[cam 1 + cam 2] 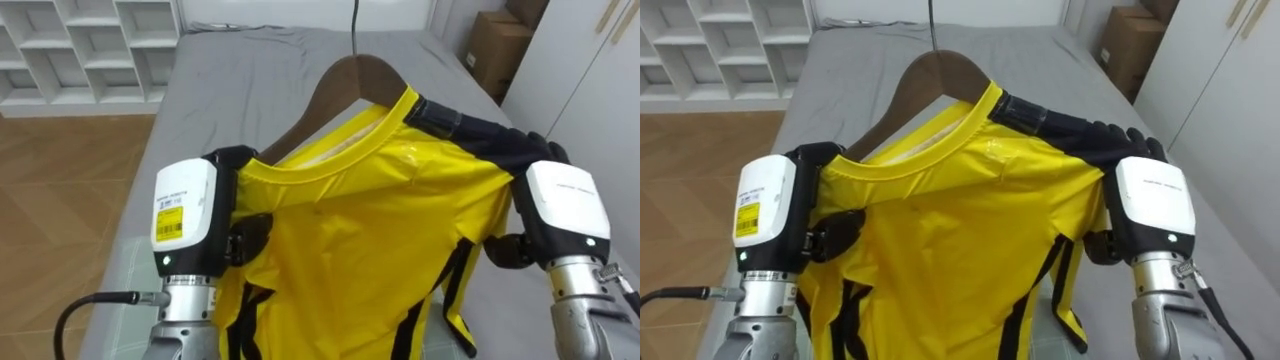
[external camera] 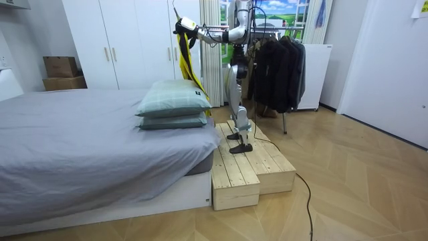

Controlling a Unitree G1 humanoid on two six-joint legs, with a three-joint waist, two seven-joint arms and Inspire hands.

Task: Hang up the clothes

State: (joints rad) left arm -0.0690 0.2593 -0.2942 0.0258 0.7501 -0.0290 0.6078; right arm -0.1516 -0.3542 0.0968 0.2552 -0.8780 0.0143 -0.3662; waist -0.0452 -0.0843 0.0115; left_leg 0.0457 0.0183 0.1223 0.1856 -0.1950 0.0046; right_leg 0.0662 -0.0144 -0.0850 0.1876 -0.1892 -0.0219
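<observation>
Shelving (image 1: 80, 45), white and open, stands far to the left of the yellow shirt (image 1: 370, 230), beyond the grey bed (image 1: 250, 70) that lies under it. At the shirt's left shoulder your left hand (image 1: 185, 215) is clamped on the cloth, its fingers curled over the top and the thumb pressed on the front. The wooden hanger (image 1: 350, 80) sits inside the shirt's collar, with its dark hook rising free above. At the shirt's right shoulder your right hand (image 1: 565, 205) is open: it sits by the black sleeve seam, without clamping the cloth. Past that shoulder, to the right, two cardboard boxes stand against the wall.

This one-shoulder hold looks deliberate. It keeps the shirt spread flat and seated on the hanger, and it leaves the hook clear to go over a rail.

In the room view you stand on a wooden platform (image 2: 251, 161) beside the bed, with the shirt raised high. The clothes rack (image 2: 277, 63), full of dark garments, is well off to the room view's right of the shirt. You will probably have to turn toward it before the hook can land.

By count there are:
- one yellow shirt
- one hanger
- two hands at the shirt
- one rack
- two boxes
- two pillows (image 2: 170, 100) stacked on the bed below the shirt
</observation>
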